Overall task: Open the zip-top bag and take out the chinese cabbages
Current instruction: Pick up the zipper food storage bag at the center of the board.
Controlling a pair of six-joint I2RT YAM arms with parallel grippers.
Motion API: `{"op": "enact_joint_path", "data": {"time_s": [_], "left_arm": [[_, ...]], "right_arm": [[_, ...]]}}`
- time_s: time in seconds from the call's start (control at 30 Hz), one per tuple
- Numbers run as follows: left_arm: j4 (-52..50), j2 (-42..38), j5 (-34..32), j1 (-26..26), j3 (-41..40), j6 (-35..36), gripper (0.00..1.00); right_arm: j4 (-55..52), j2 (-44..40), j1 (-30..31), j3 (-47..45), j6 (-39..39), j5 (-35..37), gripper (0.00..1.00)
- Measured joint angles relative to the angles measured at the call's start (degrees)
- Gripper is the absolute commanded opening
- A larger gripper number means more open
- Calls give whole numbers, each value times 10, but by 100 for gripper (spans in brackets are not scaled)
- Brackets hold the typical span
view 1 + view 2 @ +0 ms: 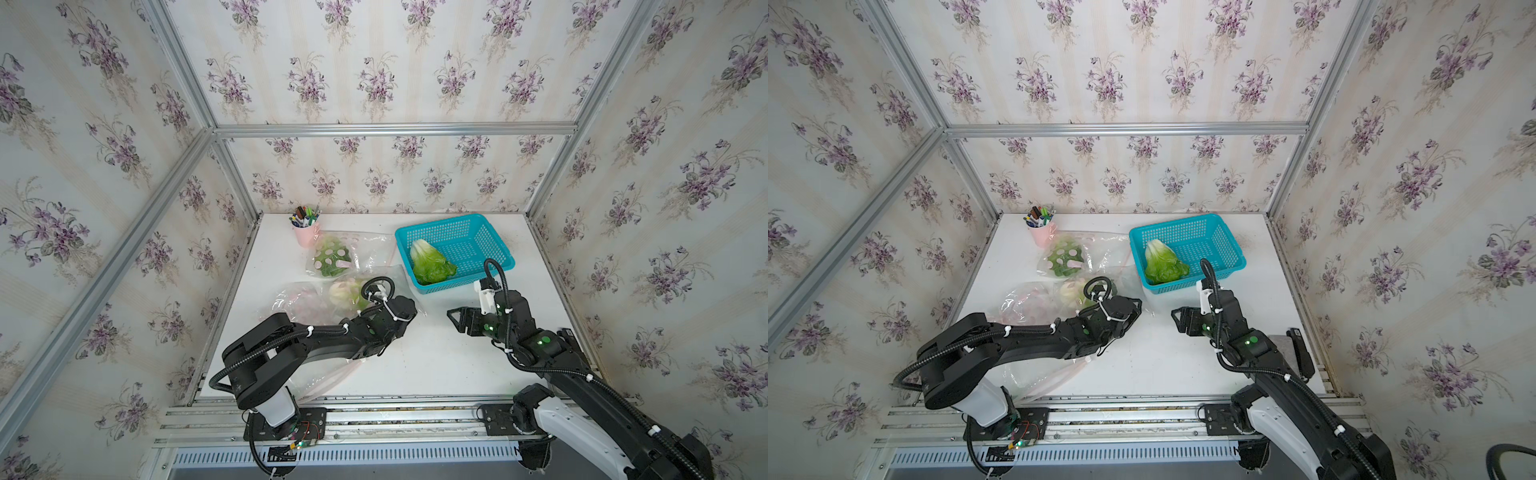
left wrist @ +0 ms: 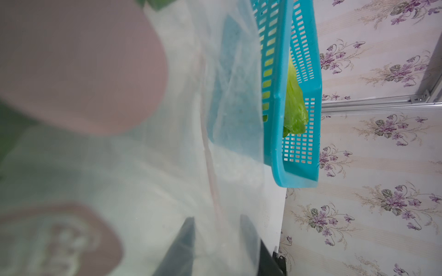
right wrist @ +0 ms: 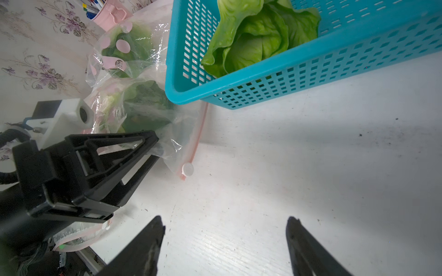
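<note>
Straddling the zip-top bag (image 3: 177, 133) beside the basket (image 3: 239, 81), left gripper (image 3: 153, 149): clamp uncertain; firm it before spread right gripper (image 3: 226, 220) tugs slider (image 3: 187, 170).

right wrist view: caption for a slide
Left tool at the zip-top bag, one chinese cabbage in the teal basket, right tool open

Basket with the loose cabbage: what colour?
Turquoise-blue basket with slotted walls; it shows best in the right wrist view.
</note>
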Motion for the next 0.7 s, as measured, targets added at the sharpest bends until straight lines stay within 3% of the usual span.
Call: {"op": "enact_joint_path", "data": {"time_s": [0.3,0.57,0.7], "left_arm": [[-19,-92,10,50,-20,63,0],[-113,-236,77,143,-82,109,0],[-182,-299,110,178,-80,144,0]], "right_arm": [[28,3,0,-16,-19,-16,79],[186,-51,13,-93,-61,-46,76],[273,-17,123,-83,-145,-16,82]]}}
